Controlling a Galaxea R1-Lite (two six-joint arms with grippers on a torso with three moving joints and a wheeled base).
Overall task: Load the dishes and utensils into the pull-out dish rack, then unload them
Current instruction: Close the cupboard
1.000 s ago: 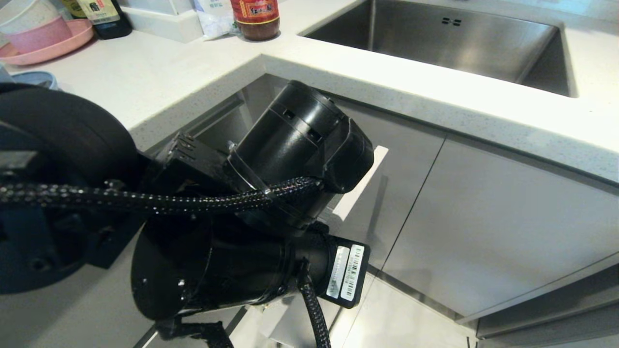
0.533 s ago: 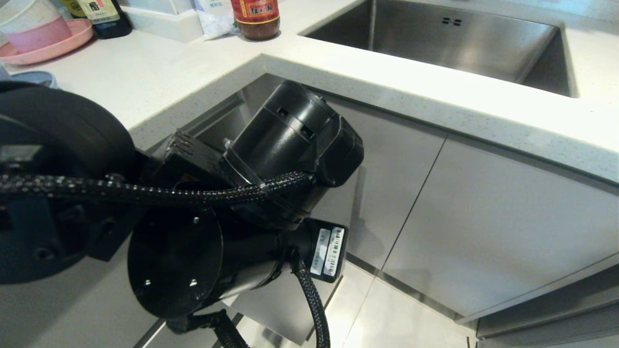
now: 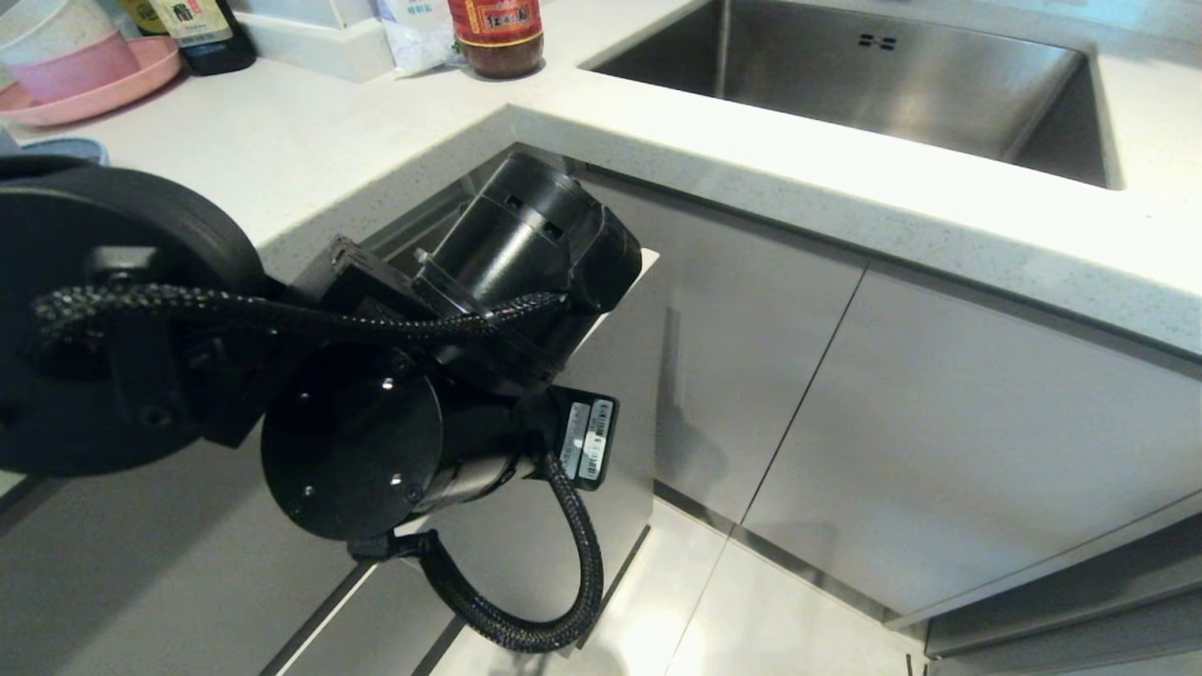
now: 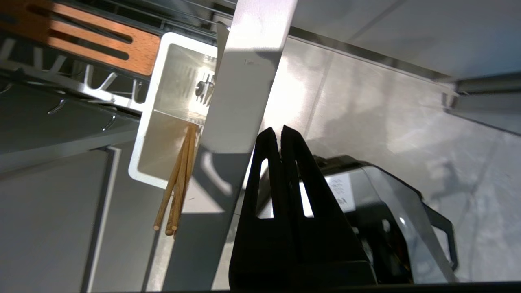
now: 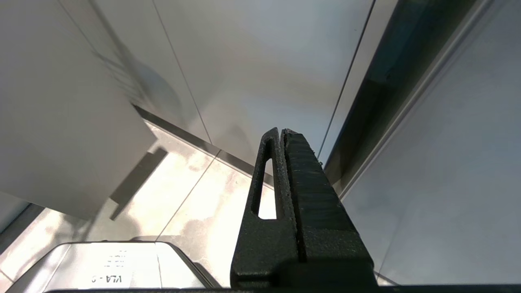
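The pull-out dish rack stands partly out under the counter corner; its pale grey front panel (image 3: 648, 376) (image 4: 240, 101) runs past my left gripper (image 4: 281, 130). That gripper is shut and empty, on the panel's outer side, close beside its edge. Behind the panel I see the white cutlery cup (image 4: 163, 101), the wooden chopsticks (image 4: 179, 179) standing in it, the slotted wooden strip (image 4: 97, 40) and chrome wire (image 4: 101, 81). I cannot make out the spoon. The rim of a pale blue dish (image 3: 66, 148) peeks out behind my left arm (image 3: 526, 253). My right gripper (image 5: 283, 131) hangs shut and parked beside cabinet doors.
A white counter (image 3: 282, 141) wraps the corner, with a steel sink (image 3: 845, 66) at the back right. A pink plate (image 3: 141, 70) holding stacked bowls and some bottles (image 3: 493, 33) stand at the back left. Grey cabinet doors (image 3: 939, 422) and pale floor tiles (image 3: 751, 620) lie right of the rack.
My left arm has swung left and in toward the cabinet. The rack's front panel edge now shows further left, closer under the counter corner.
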